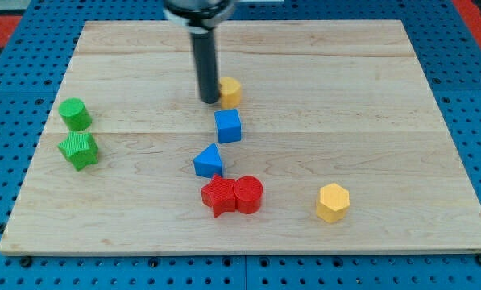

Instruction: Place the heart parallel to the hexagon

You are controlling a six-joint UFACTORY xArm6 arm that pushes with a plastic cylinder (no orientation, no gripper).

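A small yellow block (231,91), which looks like the heart, lies near the view's top centre of the wooden board (385,97). My tip (209,101) rests on the board, touching or almost touching that block's left side. The rod hides part of the block. The yellow hexagon (333,202) lies far off at the view's lower right.
A blue cube (228,126) sits just below the yellow heart, and a blue triangle (209,161) lies below the cube. A red star (218,195) and a red cylinder (248,194) touch each other lower still. A green cylinder (75,113) and a green star (79,150) sit at the view's left.
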